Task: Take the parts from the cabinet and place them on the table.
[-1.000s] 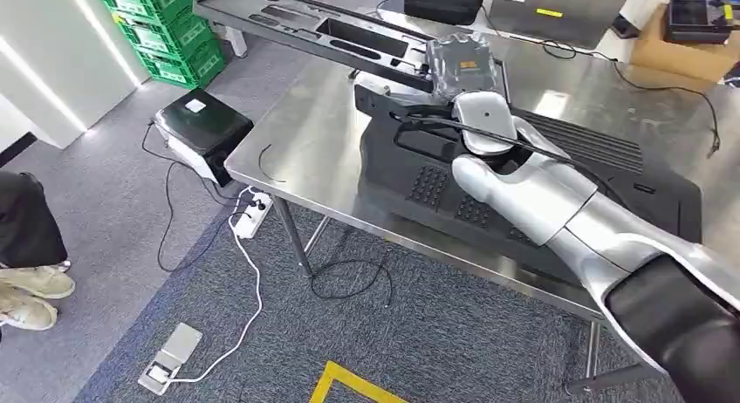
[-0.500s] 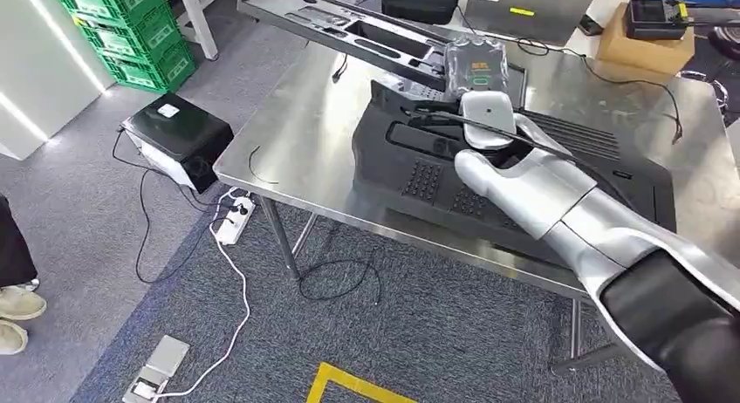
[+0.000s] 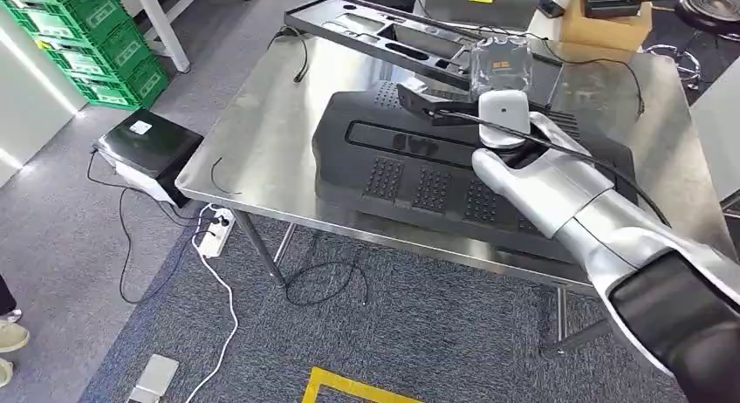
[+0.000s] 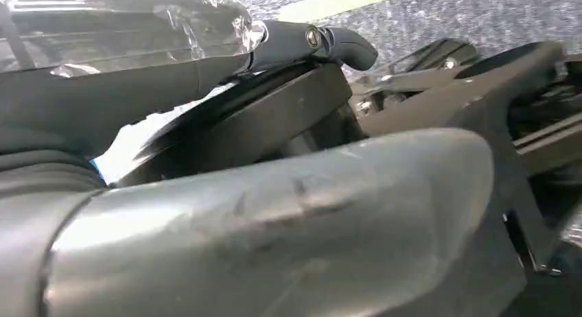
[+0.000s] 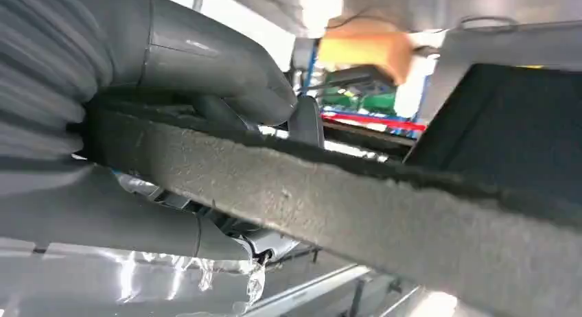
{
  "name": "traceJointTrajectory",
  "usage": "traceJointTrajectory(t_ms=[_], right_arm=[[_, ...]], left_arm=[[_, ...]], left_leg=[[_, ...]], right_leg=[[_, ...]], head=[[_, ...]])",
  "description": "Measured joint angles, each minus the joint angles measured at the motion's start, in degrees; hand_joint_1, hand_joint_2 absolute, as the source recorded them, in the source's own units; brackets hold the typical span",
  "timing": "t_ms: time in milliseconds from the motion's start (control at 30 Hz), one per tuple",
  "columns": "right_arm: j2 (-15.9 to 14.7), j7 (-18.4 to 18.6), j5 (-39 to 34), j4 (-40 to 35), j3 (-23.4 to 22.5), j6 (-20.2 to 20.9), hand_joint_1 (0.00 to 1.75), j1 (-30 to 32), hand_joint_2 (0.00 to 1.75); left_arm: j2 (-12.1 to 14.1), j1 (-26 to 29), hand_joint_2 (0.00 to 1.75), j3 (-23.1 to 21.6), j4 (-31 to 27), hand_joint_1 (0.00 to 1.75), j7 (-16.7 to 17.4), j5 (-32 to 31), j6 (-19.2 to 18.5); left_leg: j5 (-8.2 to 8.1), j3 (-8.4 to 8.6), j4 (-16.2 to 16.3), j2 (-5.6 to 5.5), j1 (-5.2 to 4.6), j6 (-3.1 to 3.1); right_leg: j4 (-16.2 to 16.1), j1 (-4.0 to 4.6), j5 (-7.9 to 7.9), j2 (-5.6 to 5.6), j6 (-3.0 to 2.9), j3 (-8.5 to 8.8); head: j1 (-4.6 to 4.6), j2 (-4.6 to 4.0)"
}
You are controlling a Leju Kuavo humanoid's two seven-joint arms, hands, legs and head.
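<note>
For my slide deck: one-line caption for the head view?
Right robot hand grips a long black part above a large black panel on the steel table.

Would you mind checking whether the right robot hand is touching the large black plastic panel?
Not touching. The right wrist view shows the right robot hand wrapped around the long black part's edge, thumb pressed on it.

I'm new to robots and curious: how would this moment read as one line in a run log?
stage: placing | right hand: grips long black part | panel: on steel table | left hand: state unclear
</note>
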Motion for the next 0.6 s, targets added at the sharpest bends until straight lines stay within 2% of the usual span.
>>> traceJointTrajectory(t_ms=[33, 67, 100, 133, 167, 200, 233, 300, 333, 367, 400, 467, 500, 533, 567, 600], right_arm=[[0.00, 0.02, 0.56, 0.09, -0.15, 0.28, 1.75, 0.18, 1.75], [0.02, 0.02, 0.76, 0.15, -0.35, 0.39, 1.75, 0.32, 1.75], [0.07, 0.02, 0.93, 0.28, -0.74, 0.48, 1.75, 0.35, 1.75], [0.11, 0.02, 1.05, 0.33, -0.96, 0.48, 1.75, 0.30, 1.75], [0.13, 0.02, 1.42, 0.37, -1.27, 0.59, 1.75, 0.28, 1.75], [0.20, 0.02, 2.18, 0.44, -1.48, 1.05, 1.75, 0.21, 1.75], [0.33, 0.02, 3.10, 0.48, -1.90, 1.60, 1.75, 0.29, 1.75], [0.29, 0.02, 4.28, 0.63, -2.77, 2.29, 1.75, 0.74, 1.75], [0.15, 0.02, 4.76, 0.79, -3.01, 2.47, 1.75, 0.89, 1.75], [0.11, 0.02, 5.22, 0.94, -3.24, 2.51, 1.75, 0.95, 1.75], [0.20, 0.02, 5.81, 1.01, -3.76, 2.47, 1.75, 0.98, 1.75], [0.24, 0.02, 6.12, 1.18, -4.50, 2.38, 1.75, 1.46, 1.75], [0.24, 0.02, 6.18, 1.27, -4.90, 2.34, 1.75, 1.84, 1.75], [0.24, 0.02, 6.23, 1.31, -5.01, 2.32, 1.75, 2.19, 1.75], [0.24, 0.02, 6.25, 1.38, -5.09, 2.34, 1.75, 2.43, 1.75], [0.24, 0.02, 6.27, 1.40, -5.25, 2.32, 1.75, 2.52, 1.75]], left_arm=[[0.00, -0.05, 0.00, 0.00, 0.02, 0.00, 0.02, 0.00, 0.00], [0.02, 0.00, 0.00, 0.00, 0.00, 0.00, 0.04, 0.00, 0.00], [0.02, 0.00, 0.00, 0.00, 0.00, 0.00, 0.04, 0.00, 0.00], [0.02, 0.00, 0.00, 0.00, 0.02, 0.00, 0.04, 0.00, 0.00], [0.00, 0.11, 0.00, 0.00, 0.02, 0.00, 0.20, 0.00, 0.00], [0.00, 0.19, 0.00, 0.00, 0.02, 0.00, 0.22, 0.00, 0.00], [0.00, 0.18, 0.00, 0.00, 0.00, 0.00, 0.33, 0.04, 0.00], [-0.04, 0.09, 0.00, 0.00, -0.02, 0.00, 0.37, 0.09, 0.00], [-0.13, 0.01, 0.00, 0.00, -0.07, 0.00, 0.37, 0.11, 0.00], [-0.13, 0.01, 0.00, 0.00, -0.07, 0.00, 0.39, 0.13, 0.00], [-0.13, 0.02, 0.00, 0.00, -0.07, 0.00, 0.42, 0.15, 0.00], [-0.13, 0.12, 0.00, 0.00, -0.07, 0.00, 0.46, 0.22, 0.02], [-0.13, 0.13, 0.00, 0.00, -0.07, 0.00, 0.46, 0.26, 0.04], [-0.13, 0.13, 0.00, 0.00, -0.07, 0.00, 0.48, 0.28, 0.07], [-0.13, 0.14, 0.00, 0.00, -0.07, 0.00, 0.48, 0.31, 0.07], [-0.13, 0.14, 0.00, 0.00, -0.07, 0.00, 0.48, 0.33, 0.07]], left_leg=[[1.06, 0.11, -0.40, 0.00, 0.02, 0.03], [3.28, 1.41, -3.37, -0.02, 0.10, 0.09], [6.18, 3.50, -8.16, -0.25, 0.23, 0.12], [8.78, 5.59, -13.15, -0.91, 0.44, 0.17], [9.58, 6.50, -16.43, -2.43, 0.80, 0.22], [9.24, 7.16, -18.09, -2.78, 0.81, 0.46], [9.17, 6.93, -17.76, -2.44, 0.59, 0.78], [9.40, 6.99, -18.06, -2.05, 0.28, 1.53], [9.81, 7.26, -18.74, -1.55, 0.69, 2.12], [9.98, 7.31, -18.93, -1.28, 0.59, 2.40], [10.04, 7.23, -18.96, -0.99, 0.55, 2.70], [9.99, 7.22, -18.94, -0.40, 0.41, 2.84], [9.96, 7.24, -18.92, -0.15, 0.41, 2.87], [9.92, 7.31, -18.92, 0.12, 0.41, 2.86], [9.86, 7.37, -18.88, 0.35, 0.41, 2.86], [9.72, 7.45, -18.82, 0.58, 0.41, 2.75]], right_leg=[[0.01, 0.00, 0.00, 0.44, 0.00, 0.14], [0.05, -0.01, -0.02, 0.95, 0.02, 0.26], [0.14, -0.05, -0.04, 1.44, 0.05, 0.33], [0.22, -0.11, -0.10, 1.83, 0.14, 0.39], [0.26, -0.05, -0.19, 2.18, 0.34, 0.17], [0.81, 0.20, -0.17, 2.72, 0.62, -0.20], [0.45, -0.02, 0.13, 2.98, 1.10, -0.49], [0.22, -0.30, 0.39, 3.51, 1.81, -0.54], [0.55, -0.27, -0.06, 3.14, 2.02, -0.73], [1.87, -0.18, -1.11, 1.54, 2.16, -1.16], [5.24, -0.20, -3.20, 0.57, 2.33, -2.67], [14.56, -0.38, -7.20, -0.05, 2.69, -6.80], [17.49, -0.43, -7.88, -0.13, 2.77, -8.18], [17.76, -0.47, -7.33, -0.22, 2.80, -8.38], [15.31, -0.52, -5.57, -0.32, 2.80, -7.18], [10.83, -0.55, -3.18, -0.56, 2.75, -4.95]], head=[[-0.11, 0.00], [-0.24, 0.00], [-0.44, 0.02], [-0.61, 0.00], [-0.79, 0.00], [-0.92, 0.02], [-0.63, 0.02], [-0.74, 0.02], [-0.72, 0.00], [-0.46, 0.00], [0.09, 0.00], [0.57, 0.00], [0.70, 0.00], [0.96, 0.02], [1.25, 0.00], [1.51, 0.00]])
